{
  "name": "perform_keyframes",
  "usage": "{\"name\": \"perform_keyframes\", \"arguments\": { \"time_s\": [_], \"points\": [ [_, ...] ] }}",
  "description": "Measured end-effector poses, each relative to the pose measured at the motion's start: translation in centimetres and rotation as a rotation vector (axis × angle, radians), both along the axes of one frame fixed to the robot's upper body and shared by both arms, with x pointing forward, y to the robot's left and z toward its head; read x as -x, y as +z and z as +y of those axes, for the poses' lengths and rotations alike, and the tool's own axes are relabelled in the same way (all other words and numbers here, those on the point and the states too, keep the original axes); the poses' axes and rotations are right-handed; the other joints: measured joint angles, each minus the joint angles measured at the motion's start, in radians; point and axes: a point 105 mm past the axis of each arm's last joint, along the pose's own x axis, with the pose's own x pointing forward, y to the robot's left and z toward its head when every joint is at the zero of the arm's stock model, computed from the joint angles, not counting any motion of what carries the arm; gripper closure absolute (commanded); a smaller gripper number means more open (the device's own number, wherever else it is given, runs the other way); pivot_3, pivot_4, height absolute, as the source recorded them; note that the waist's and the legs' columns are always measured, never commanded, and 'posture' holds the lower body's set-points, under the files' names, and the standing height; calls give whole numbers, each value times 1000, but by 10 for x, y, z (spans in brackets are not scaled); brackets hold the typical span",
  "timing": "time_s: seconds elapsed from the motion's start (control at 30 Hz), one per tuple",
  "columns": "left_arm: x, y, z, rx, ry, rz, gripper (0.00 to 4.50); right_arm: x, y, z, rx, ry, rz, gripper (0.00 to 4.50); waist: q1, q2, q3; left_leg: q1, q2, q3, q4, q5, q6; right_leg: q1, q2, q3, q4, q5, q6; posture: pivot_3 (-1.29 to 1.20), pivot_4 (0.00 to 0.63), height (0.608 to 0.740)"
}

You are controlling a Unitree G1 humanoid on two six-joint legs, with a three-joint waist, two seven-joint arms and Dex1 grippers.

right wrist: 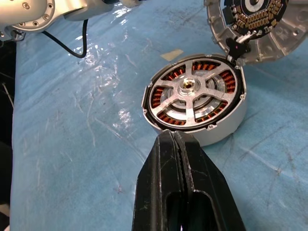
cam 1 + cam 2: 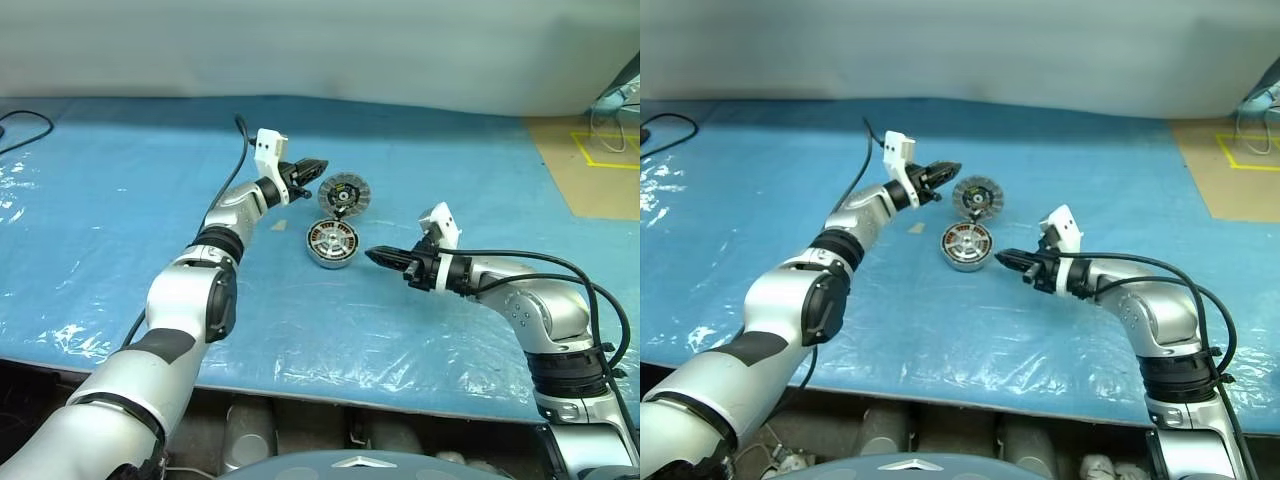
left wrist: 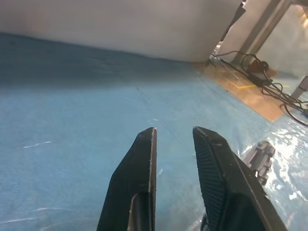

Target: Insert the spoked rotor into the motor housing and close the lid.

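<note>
My right gripper (image 1: 179, 139) has its two black fingers pressed flat together, nothing between them, the tips just short of the near wall of the motor housing (image 1: 226, 126). That housing is a short round puck with a smooth silver wall, standing flat on the blue sheet (image 2: 120, 200). The spoked rotor (image 1: 191, 91) already lies inside it, level with the rim: a thin silvery wheel with a small brassy hub and flat spokes, and the copper-orange windings show through the gaps between the spokes.

Just beyond the housing, touching or nearly touching its far rim (I cannot tell which), the lid (image 2: 344, 193) lies open with its inner face up: a finely ribbed silver edge, a ring of small dark and tan blocks, and a white centre.

My left gripper (image 2: 311, 169) hovers just to the left of the lid, fingers narrowly parted and holding nothing; their inner pads (image 3: 210, 163) are ribbed black rubber.

A small tan scrap (image 2: 281, 226) lies on the sheet left of the housing. The sheet is glossy, crinkled plastic. Brown board with yellow tape (image 2: 600, 170) lies at the far right.
</note>
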Motion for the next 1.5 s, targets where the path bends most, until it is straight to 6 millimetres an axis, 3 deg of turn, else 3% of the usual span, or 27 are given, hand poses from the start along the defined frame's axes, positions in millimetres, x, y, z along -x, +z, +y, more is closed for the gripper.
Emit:
{"name": "perform_keyframes", "arguments": {
  "time_s": [0.37,0.47,0.63,0.83,1.1,1.3,1.5],
  "points": [
    [13,1,-10,-53,-160,-35,3240,1,-5,-4,12,-20,9,4500,2,0,0,0,-2,-1,0,0,0,1,-2,-1,0,-1,-1,0,150,740],
    [25,0,-14,-94,-291,-56,3240,1,-5,-6,21,-27,8,4500,2,0,0,1,-2,-1,0,0,1,2,-4,-1,0,-2,-2,0,150,740],
    [45,-21,-16,-163,-467,0,3240,1,-3,-11,34,-25,6,4500,3,0,0,1,-2,-1,0,1,2,2,-5,-2,-1,-2,-2,0,150,740],
    [56,-39,-10,-257,-547,24,3240,2,8,-30,71,-32,-18,4500,6,0,1,0,-2,-1,-1,1,3,2,-5,-3,-1,-2,-2,0,150,740],
    [67,-51,-5,-505,-654,-170,3240,-1,12,-36,81,-50,-36,4500,6,0,1,2,-2,0,-1,2,4,5,-6,-3,-1,-2,-2,0,150,740],
    [69,-52,-6,-501,-664,-181,3240,-3,12,-34,73,-62,-45,4500,8,0,1,4,-3,0,-1,3,5,6,-11,-3,-1,-3,-2,0,150,740],
    [70,-42,1,-388,-658,-143,3240,-3,13,-34,70,-62,-46,4500,7,0,1,1,-3,0,-2,3,6,2,-11,-4,-1,-3,-2,0,150,740]
  ]
}}
